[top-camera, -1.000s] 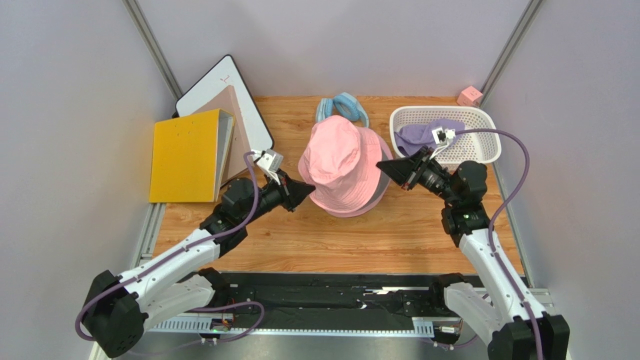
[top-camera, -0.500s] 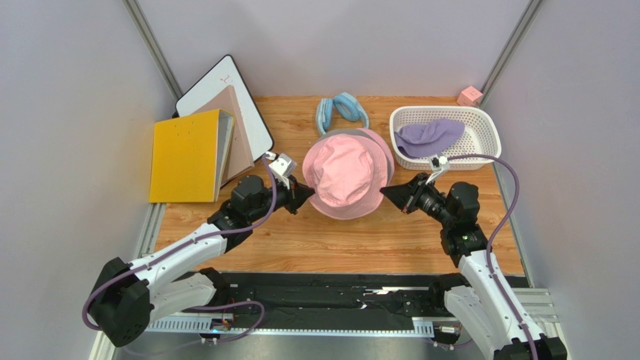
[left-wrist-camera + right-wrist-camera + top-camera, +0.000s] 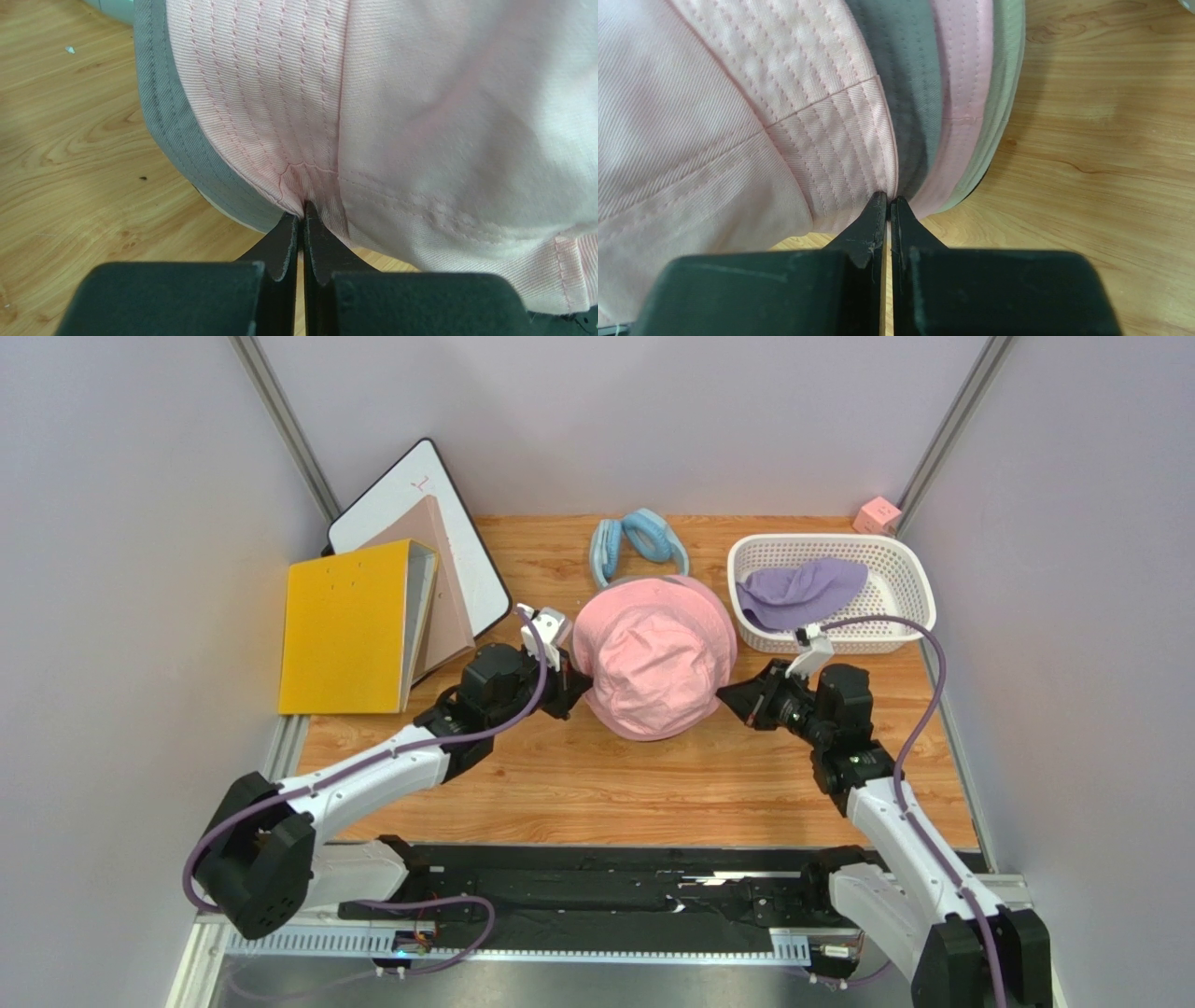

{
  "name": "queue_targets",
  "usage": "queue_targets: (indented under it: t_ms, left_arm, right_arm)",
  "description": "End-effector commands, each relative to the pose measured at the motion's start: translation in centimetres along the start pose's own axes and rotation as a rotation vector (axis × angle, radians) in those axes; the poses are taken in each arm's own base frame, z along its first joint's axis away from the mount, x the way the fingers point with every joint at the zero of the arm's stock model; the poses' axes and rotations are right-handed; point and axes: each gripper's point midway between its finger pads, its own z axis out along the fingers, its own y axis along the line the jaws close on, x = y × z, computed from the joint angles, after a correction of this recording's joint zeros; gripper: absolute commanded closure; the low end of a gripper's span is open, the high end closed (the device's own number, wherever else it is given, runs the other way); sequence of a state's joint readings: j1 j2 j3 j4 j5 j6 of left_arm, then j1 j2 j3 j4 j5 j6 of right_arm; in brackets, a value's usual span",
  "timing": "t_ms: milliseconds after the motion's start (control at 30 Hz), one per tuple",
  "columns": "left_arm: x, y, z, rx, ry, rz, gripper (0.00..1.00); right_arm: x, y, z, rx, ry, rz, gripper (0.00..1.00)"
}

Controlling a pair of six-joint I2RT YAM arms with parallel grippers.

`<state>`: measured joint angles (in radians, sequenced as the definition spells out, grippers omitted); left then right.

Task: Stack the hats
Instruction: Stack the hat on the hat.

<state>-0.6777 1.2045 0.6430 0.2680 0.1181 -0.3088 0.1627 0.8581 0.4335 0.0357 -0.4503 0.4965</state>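
Observation:
A pink hat [image 3: 652,655] lies crown up on top of a stack in the middle of the table; a grey brim [image 3: 175,133] shows under it. My left gripper [image 3: 575,676] is shut on the pink hat's left brim [image 3: 281,105]; it shows in the left wrist view [image 3: 303,210]. My right gripper [image 3: 730,703] is shut on the right brim [image 3: 829,140]; it shows in the right wrist view [image 3: 889,201], with grey and pink brims [image 3: 913,105] beside it. A lavender hat [image 3: 800,591] lies in the white basket [image 3: 898,616].
A light blue padded ring [image 3: 638,542] lies behind the stack. A yellow folder [image 3: 344,627] and a whiteboard [image 3: 407,497] lean at the back left. A small pink cube [image 3: 878,515] sits at the back right corner. Grey walls close both sides.
Both grippers have come down with the pink hat, lowering it onto the stack. The hat has flattened and now sits over the grey brim.

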Motion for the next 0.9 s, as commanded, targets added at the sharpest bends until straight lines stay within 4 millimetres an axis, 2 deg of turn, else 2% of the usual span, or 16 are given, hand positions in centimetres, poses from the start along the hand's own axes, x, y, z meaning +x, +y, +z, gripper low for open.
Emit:
queue_targets:
  t_ms: [0, 100, 200, 300, 333, 400, 433, 467, 533, 600, 700, 800, 867]
  left_arm:
    - [-0.8, 1.4, 1.0, -0.072, -0.005, -0.038, 1.0]
    - [-0.8, 2.4, 1.4, -0.102, 0.006, -0.077, 1.0]
    - [-0.7, 3.1, 1.3, -0.109, 0.012, -0.102, 1.0]
    - [-1.0, 3.6, 0.8, -0.108, 0.007, -0.133, 1.0]
    - [-1.2, 4.0, 0.7, -0.103, 0.006, -0.147, 1.0]
    - [-1.5, 4.1, 0.7, -0.089, 0.004, -0.159, 1.0]
    - [-1.9, 3.9, 0.7, -0.071, 0.002, -0.159, 1.0]
    - [-1.7, 3.9, 0.8, -0.064, 0.013, -0.154, 1.0]
    - [-2.0, 3.5, 0.8, -0.043, 0.013, -0.152, 1.0]
    - [-1.9, 3.4, 0.9, -0.036, 0.016, -0.154, 1.0]
    - [-2.3, 3.4, 0.9, -0.035, 0.012, -0.146, 1.0]
    - [-2.8, 3.4, 1.0, -0.033, 0.008, -0.137, 1.0]
    - [-2.9, 3.5, 1.1, -0.035, 0.013, -0.133, 1.0]
  right_arm:
    - [-3.5, -0.7, 0.8, 0.071, -0.088, -0.052, 1.0]
    - [-3.3, -1.2, 1.4, 0.088, -0.068, -0.044, 1.0]
    - [-3.8, 0.3, 1.3, 0.025, -0.062, -0.069, 1.0]
    - [-5.3, 2.0, 0.7, -0.019, -0.076, -0.105, 0.96]
    - [-5.3, 2.0, 0.5, -0.008, -0.062, -0.103, 0.84]
    - [-6.6, 2.9, 0.1, -0.009, -0.067, -0.121, 0.58]
    - [-6.8, 3.0, -0.1, -0.002, -0.063, -0.127, 0.41]
    - [-7.8, 3.6, -0.3, -0.007, -0.085, -0.138, 0.37]
    - [-8.8, 4.3, -0.5, -0.023, -0.112, -0.142, 0.34]
    - [-9.8, 5.9, -0.7, -0.084, -0.131, -0.159, 0.34]
    - [-10.8, 7.2, -0.1, -0.147, -0.127, -0.167, 0.36]
    - [-11.8, 7.5, 1.4, -0.212, -0.123, -0.178, 0.38]
    - [-12.0, 6.9, 2.3, -0.219, -0.11, -0.164, 0.38]
